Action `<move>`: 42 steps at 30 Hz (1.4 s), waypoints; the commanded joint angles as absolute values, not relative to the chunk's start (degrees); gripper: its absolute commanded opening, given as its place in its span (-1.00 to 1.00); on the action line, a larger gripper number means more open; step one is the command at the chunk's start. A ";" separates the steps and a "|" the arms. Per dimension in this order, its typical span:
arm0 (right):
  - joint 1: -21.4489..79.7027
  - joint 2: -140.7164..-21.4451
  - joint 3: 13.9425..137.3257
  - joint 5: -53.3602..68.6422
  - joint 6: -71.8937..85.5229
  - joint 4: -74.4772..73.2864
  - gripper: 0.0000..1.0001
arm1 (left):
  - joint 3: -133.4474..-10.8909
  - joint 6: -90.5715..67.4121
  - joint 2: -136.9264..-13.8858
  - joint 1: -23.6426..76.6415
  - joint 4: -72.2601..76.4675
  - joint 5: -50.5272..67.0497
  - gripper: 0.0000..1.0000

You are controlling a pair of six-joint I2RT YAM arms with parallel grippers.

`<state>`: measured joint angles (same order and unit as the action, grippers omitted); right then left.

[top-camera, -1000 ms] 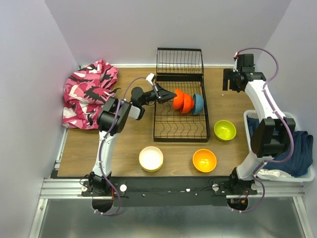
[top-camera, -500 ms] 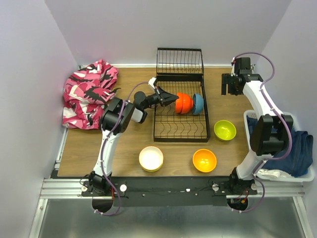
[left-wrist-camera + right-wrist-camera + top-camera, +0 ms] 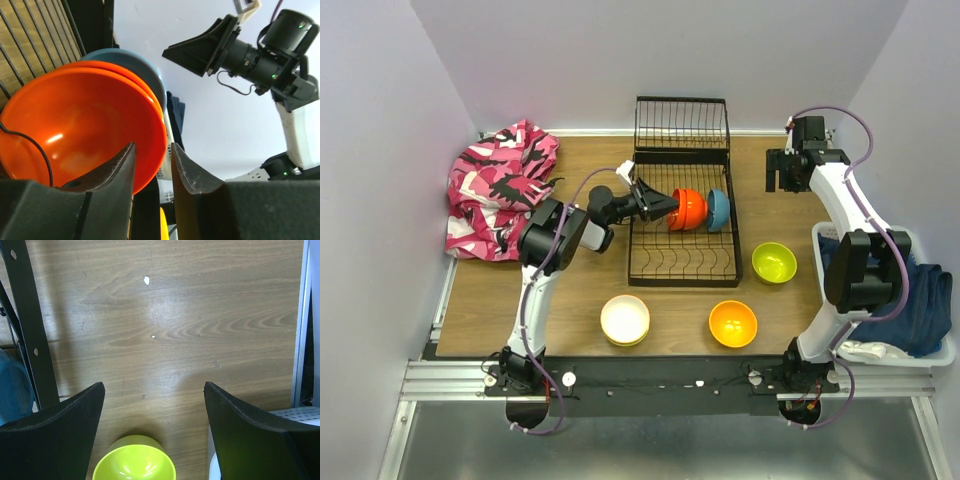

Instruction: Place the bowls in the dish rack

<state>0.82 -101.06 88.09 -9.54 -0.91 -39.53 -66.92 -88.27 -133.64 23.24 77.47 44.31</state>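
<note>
Bowls (image 3: 688,208): three in dish rack (image 3: 684,265), three on table (image 3: 580,290).

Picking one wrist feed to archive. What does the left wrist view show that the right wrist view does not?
Only left wrist: the orange-red bowl, its rim between the fingers of the left gripper, and the right arm. Only right wrist: the lime green bowl on the table, framed by the open right gripper. Both: the blue bowl and the dish rack.

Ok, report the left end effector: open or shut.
Partly open: the left end effector is releasing the orange-red bowl, a finger either side of its rim.
</note>
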 commanded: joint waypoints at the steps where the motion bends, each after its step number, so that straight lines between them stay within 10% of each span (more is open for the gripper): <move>1: 1.32 -99.67 87.36 -8.26 -0.18 -39.90 0.78 | -64.08 -79.21 -126.92 21.10 72.26 46.05 -0.08; 16: 1.32 -94.14 86.57 -10.45 -0.88 -39.20 0.81 | -59.94 -61.03 -109.97 15.03 55.31 57.30 -0.01; 26: 1.32 -87.37 85.34 -7.30 1.23 -36.91 0.83 | -75.05 32.07 -83.96 26.00 -35.61 48.10 0.04; 42: 0.18 -70.93 85.60 -3.25 1.58 -36.38 0.93 | -76.38 46.49 -92.71 65.73 -36.57 22.06 0.15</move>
